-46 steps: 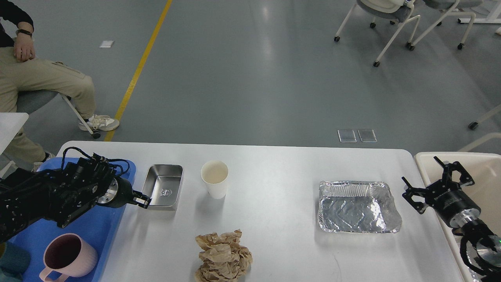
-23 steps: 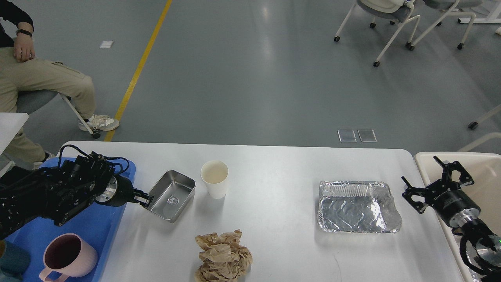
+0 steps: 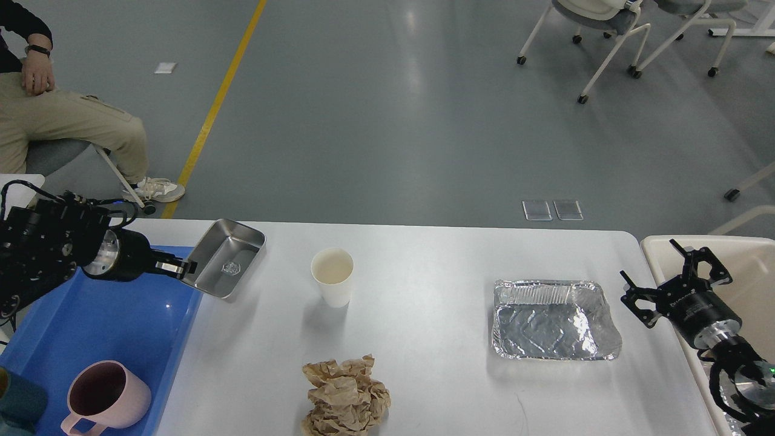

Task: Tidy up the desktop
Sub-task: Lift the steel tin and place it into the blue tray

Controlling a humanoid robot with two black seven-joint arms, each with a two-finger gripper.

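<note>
While the left gripper is clamped on the rim of a tilted steel tin above the desk's far-left corner, it should level the tin before lowering it into the blue tray. The right gripper hangs with fingers apart over the cream bin.

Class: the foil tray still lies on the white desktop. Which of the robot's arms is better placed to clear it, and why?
Right. The right gripper hangs open beside the foil tray, next to the cream bin. The left gripper is busy holding the steel tin.
</note>
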